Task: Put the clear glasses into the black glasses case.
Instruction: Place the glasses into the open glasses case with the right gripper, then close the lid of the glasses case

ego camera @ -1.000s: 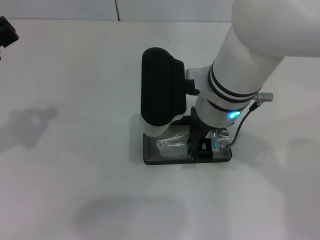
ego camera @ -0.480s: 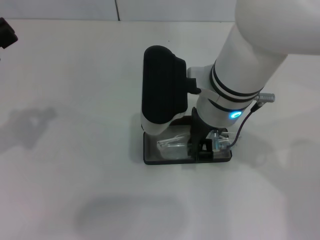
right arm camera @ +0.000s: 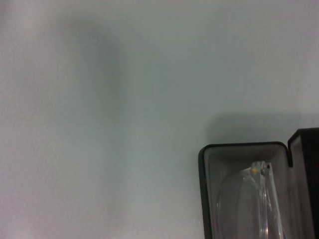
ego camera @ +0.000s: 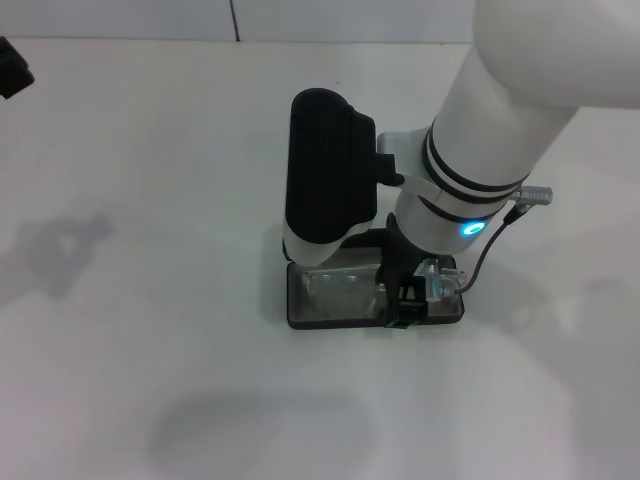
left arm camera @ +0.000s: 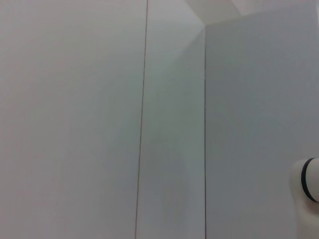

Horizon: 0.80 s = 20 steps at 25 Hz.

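Note:
The black glasses case lies open on the white table near the middle of the head view, its grey lining facing up. The clear glasses lie inside its tray, towards the left end. My right gripper reaches down into the right half of the case, beside the glasses, with its bulky black housing above the case's far side. In the right wrist view one corner of the case shows with the glasses resting on the lining. My left gripper is parked at the far left edge.
The white table spreads on all sides of the case. The left wrist view shows only pale wall panels and a bit of the robot's white body.
The glasses were propped at a tilt in the case and now lie flatter on the lining. The right arm has shifted slightly right and away.

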Tool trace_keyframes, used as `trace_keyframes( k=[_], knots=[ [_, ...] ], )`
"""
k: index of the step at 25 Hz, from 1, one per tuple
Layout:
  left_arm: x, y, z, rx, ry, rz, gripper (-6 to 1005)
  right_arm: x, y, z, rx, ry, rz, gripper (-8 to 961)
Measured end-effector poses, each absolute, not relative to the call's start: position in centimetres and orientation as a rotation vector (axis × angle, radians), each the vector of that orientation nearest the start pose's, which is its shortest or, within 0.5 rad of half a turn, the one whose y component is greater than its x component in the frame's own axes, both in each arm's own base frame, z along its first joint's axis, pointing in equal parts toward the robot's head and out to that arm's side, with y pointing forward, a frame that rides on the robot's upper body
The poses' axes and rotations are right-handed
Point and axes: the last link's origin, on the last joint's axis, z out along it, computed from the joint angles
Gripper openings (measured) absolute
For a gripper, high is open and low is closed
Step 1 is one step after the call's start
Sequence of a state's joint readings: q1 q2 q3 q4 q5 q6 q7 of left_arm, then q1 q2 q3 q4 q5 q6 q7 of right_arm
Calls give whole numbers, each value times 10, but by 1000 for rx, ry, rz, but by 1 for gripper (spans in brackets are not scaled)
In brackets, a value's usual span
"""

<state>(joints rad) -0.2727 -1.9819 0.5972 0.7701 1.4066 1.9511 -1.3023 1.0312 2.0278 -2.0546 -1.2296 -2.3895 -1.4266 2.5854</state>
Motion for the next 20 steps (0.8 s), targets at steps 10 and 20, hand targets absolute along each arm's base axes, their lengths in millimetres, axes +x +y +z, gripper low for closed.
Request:
trace_keyframes(
  k=[10,20],
  knots=[
    [-277,261,127,-2298,-250,-1296,107,53,322,-99,-2853,-127,-891,393],
    [-275,258,127,-2300,-237,-1313,108,49,303,-81,-2832,-156,-815,390]
  ],
)
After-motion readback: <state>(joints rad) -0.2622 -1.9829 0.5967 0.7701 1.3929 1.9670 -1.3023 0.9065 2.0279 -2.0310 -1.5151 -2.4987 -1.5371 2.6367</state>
